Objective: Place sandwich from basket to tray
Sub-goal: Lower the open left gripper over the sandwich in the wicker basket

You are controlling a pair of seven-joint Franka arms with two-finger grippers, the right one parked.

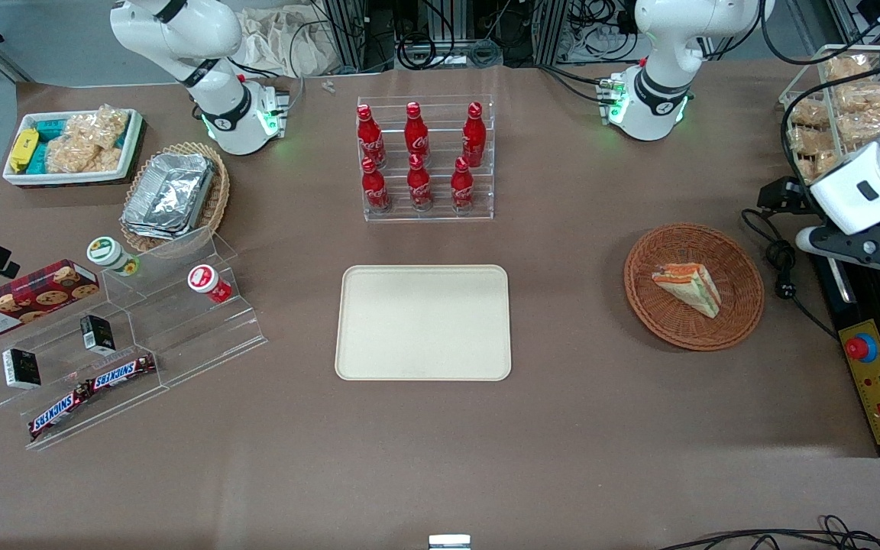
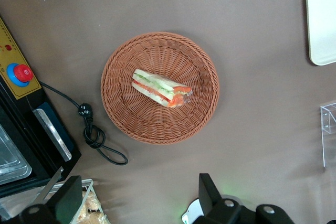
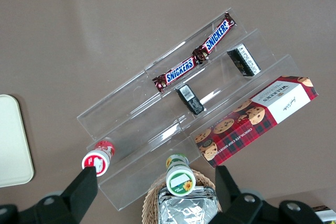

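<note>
The sandwich (image 1: pixel 688 286), a pale wedge with orange-red and green layers in clear wrap, lies in the round reddish-brown wicker basket (image 1: pixel 669 325) toward the working arm's end of the table. The left wrist view looks down on the sandwich (image 2: pixel 160 88) in the basket (image 2: pixel 131 116). The cream-beige tray (image 1: pixel 423 322) lies flat at the table's middle, with nothing on it; its edge shows in the left wrist view (image 2: pixel 321 19). My left gripper (image 1: pixel 860 248) hangs high above the table's end, beside the basket. In the left wrist view the gripper (image 2: pixel 139 203) is wide open and holds nothing.
A rack of red cola bottles (image 1: pixel 425 156) stands farther from the front camera than the tray. A black cable (image 1: pixel 780 260) and a yellow emergency-stop box (image 1: pixel 875 382) lie beside the basket. A wire rack of snack bags (image 1: pixel 837 114) stands at the working arm's end. A clear stepped shelf (image 1: pixel 142 328) of snacks stands toward the parked arm's end.
</note>
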